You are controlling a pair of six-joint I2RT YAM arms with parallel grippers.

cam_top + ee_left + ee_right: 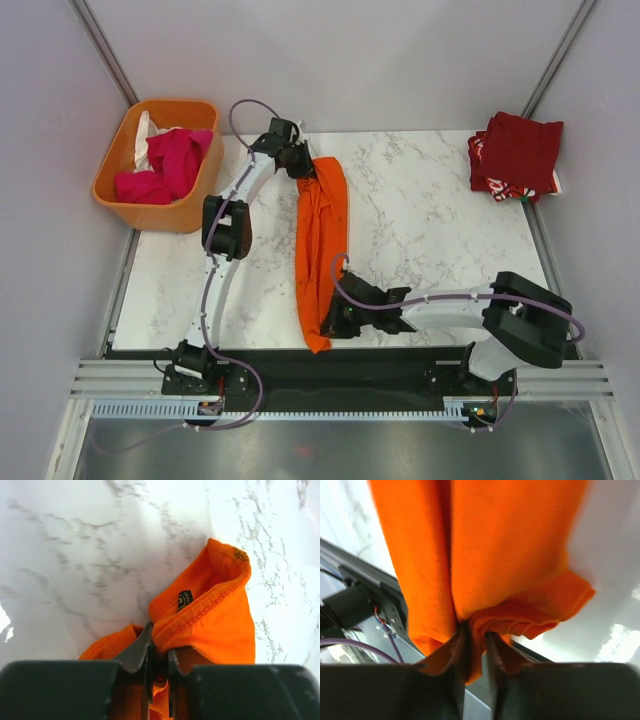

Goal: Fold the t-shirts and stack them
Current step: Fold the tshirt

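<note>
As it seemingly hangs stretched for folding, orange t-shirt [322, 250]: collar end pinched by left gripper [159, 647], hem end by right gripper [474, 632].

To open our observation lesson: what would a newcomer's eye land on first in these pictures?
The bright orange t-shirt, stretched as a long band down the marble table, left hand pinching its far end, right hand its near end. Then the orange basket holding magenta cloth at far left, and dark red shirts piled at far right.
</note>
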